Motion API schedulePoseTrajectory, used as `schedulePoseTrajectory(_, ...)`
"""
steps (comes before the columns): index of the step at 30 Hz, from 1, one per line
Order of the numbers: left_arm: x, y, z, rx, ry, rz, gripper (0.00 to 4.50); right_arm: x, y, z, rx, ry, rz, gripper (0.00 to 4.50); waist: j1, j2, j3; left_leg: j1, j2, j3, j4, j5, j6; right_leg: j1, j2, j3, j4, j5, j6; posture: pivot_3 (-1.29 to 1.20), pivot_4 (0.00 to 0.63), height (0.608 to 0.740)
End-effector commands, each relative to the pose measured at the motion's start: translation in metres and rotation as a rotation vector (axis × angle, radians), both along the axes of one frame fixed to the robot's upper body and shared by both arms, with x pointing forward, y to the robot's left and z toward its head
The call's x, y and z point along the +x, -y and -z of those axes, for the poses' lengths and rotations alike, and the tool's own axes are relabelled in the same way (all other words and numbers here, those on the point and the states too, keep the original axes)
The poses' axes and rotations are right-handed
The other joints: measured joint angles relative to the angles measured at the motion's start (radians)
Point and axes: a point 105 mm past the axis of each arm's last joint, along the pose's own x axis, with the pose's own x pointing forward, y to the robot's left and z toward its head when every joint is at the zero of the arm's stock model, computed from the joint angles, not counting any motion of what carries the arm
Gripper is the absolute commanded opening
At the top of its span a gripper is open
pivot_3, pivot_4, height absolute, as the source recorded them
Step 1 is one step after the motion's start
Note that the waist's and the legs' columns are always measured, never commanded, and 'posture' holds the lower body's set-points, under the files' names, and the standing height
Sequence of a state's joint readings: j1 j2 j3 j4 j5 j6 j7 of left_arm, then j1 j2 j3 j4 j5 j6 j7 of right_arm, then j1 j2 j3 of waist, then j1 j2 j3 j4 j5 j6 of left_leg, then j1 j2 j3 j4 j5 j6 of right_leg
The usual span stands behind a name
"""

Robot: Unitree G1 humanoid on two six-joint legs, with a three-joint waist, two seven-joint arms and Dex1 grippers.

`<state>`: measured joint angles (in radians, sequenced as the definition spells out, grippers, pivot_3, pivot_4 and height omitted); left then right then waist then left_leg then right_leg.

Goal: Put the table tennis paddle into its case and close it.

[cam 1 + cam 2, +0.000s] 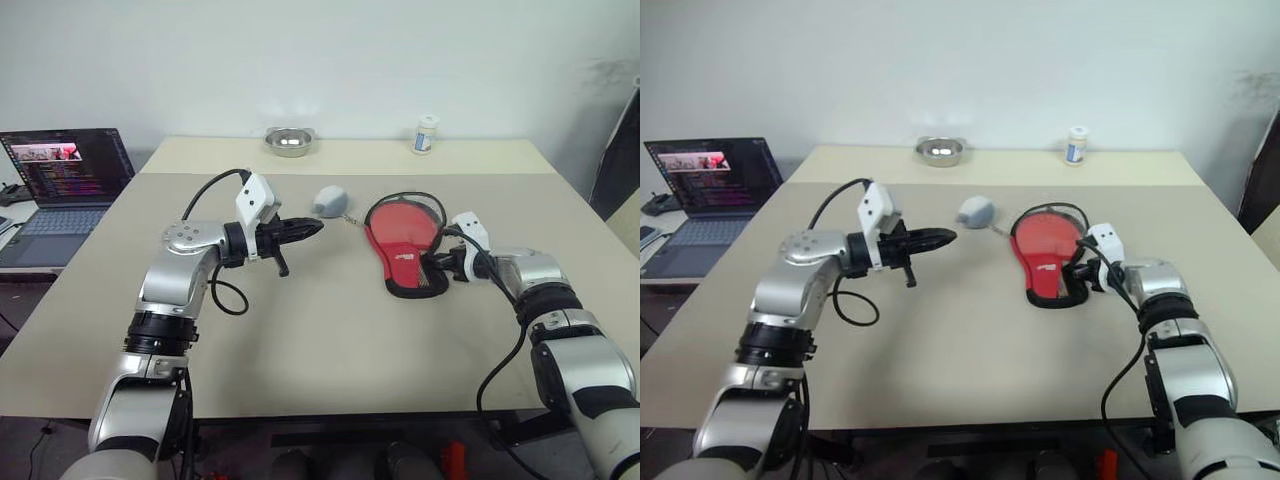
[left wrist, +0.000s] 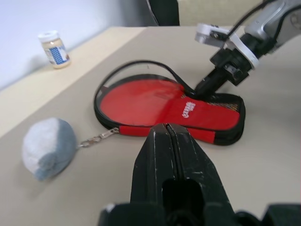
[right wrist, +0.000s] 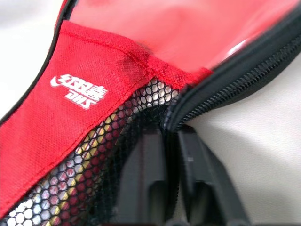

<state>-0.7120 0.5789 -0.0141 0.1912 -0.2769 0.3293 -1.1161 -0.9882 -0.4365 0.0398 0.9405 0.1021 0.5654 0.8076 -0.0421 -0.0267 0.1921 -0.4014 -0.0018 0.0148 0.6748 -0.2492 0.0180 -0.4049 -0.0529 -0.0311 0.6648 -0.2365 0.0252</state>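
The case lies flat right of the table's middle, red and black with a mesh patch over its narrow end. Its zip stands open around the round end, where the black edge loops up. Inside it the table tennis paddle shows its red face; its handle is under the red fabric and mesh. My right gripper is at the case's narrow end, shut on the zip edge. My left gripper is shut and holds nothing, hovering left of the case and pointing toward it.
A small grey pouch on a chain lies just left of the case. A steel bowl and a small white jar stand near the far edge. An open laptop sits on a side table at the left.
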Motion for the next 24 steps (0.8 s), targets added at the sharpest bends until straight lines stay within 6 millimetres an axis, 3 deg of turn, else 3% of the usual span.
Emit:
schedulePoseTrajectory(1, -0.026, -0.004, -0.012, 0.018, 0.009, 0.12, 0.0, -0.015, -0.046, 0.001, 0.092, -0.052, -0.142, 0.02, -0.008, 0.0, 0.0, 0.0, 0.001, 0.0, -0.002, 0.0, 0.0, -0.001, 0.0, 0.001, 0.0, 0.0, -0.001, 0.0, 0.15, 0.74)
schedulePoseTrajectory(6, -0.038, -0.003, -0.016, 0.038, -0.005, 0.177, 0.0, -0.046, -0.087, -0.007, 0.146, -0.062, -0.267, 0.02, -0.011, 0.0, 0.0, 0.0, 0.003, -0.001, -0.011, 0.001, -0.002, -0.004, 0.002, 0.0, 0.0, -0.003, -0.006, 0.0, 0.15, 0.74)
schedulePoseTrajectory(11, -0.058, 0.001, -0.004, 0.07, -0.083, 0.254, 0.0, -0.09, -0.116, -0.006, 0.177, -0.089, -0.371, 0.02, -0.01, 0.0, 0.0, 0.0, 0.009, -0.001, -0.013, 0.001, -0.003, -0.006, 0.008, 0.0, -0.001, -0.005, -0.008, 0.0, 0.15, 0.74)
schedulePoseTrajectory(16, -0.078, -0.004, 0.023, 0.133, -0.178, 0.291, 0.0, -0.121, -0.121, 0.0, 0.178, -0.118, -0.379, 0.02, -0.003, 0.0, 0.0, 0.0, 0.011, -0.001, -0.013, 0.0, -0.004, -0.006, 0.01, -0.001, -0.001, -0.006, -0.011, 0.0, 0.15, 0.74)
schedulePoseTrajectory(24, -0.089, -0.006, 0.036, 0.144, -0.219, 0.284, 0.0, -0.152, -0.097, 0.009, 0.192, -0.184, -0.26, 0.02, 0.017, 0.0, 0.0, 0.0, 0.011, -0.003, -0.012, 0.0, -0.006, -0.005, 0.01, -0.002, -0.002, -0.008, -0.012, 0.0, 0.15, 0.74)
